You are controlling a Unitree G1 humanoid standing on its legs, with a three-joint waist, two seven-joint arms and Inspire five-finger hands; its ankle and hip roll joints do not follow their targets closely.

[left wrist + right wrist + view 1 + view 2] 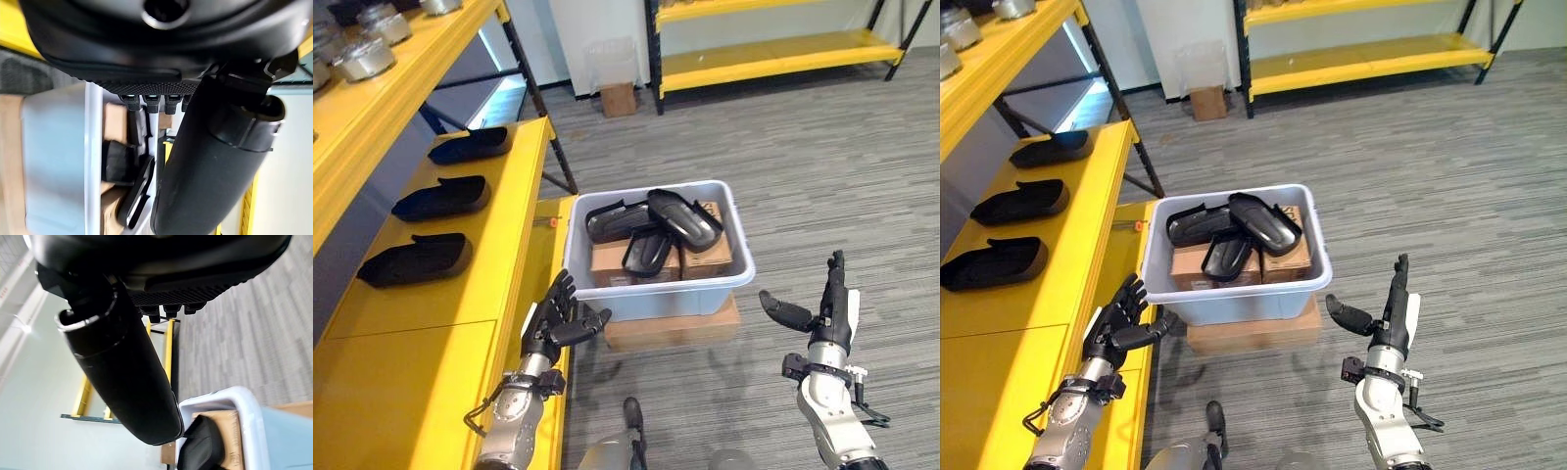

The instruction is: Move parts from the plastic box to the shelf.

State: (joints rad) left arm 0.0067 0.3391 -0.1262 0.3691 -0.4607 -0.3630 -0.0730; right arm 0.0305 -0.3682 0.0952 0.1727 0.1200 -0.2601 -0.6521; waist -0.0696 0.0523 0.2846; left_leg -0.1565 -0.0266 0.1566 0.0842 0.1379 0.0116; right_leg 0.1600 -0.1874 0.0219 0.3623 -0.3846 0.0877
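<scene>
Both hands are raised empty on the near side of the plastic box (658, 257), one at each flank. This appears to be a ready posture for reaching in. The left hand (551, 323) is at the box's near left corner, over the edge of the yellow shelf (460, 323), fingers spread and relaxed, gripping nothing. The right hand (824, 308) stands well clear of the box's right wall, fingers straight and upright, thumb out toward the box, also empty.

The box rests on a flat cardboard carton (675, 328) on the floor, which raises it toward hand height. Inside, brown cartons (710, 250) line the bottom. The parts (656, 227) lie on top in a loose, overlapping heap: black, glossy, curved moulded shells, elongated, open side up on some.

Left of the box, three matching parts (416, 259) sit in a spaced row on the shelf, apparently already transferred. The shelf surface nearest the left hand is free.
</scene>
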